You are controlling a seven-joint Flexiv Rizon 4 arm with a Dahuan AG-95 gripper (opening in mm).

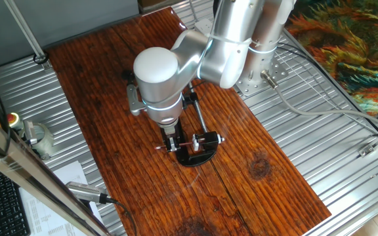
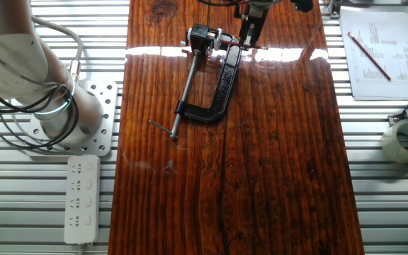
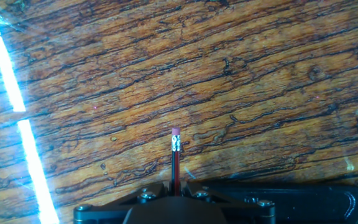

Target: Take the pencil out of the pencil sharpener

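The pencil is a thin red stick lying level just above the wooden board. One end reaches the pencil sharpener, a small black block with a silvery end, held in the big black C-clamp. My gripper points straight down and is shut on the pencil's shaft beside the sharpener. In the hand view the pencil comes out from between my gripper's closed jaws, its pink eraser tip and metal ferrule showing. In the other fixed view the sharpener, pencil and gripper sit at the board's far end.
The clamp's frame and its grey screw rod lie across the wooden board. A paper sheet with another red pencil, a tape roll, a power strip and the arm's base lie off the board.
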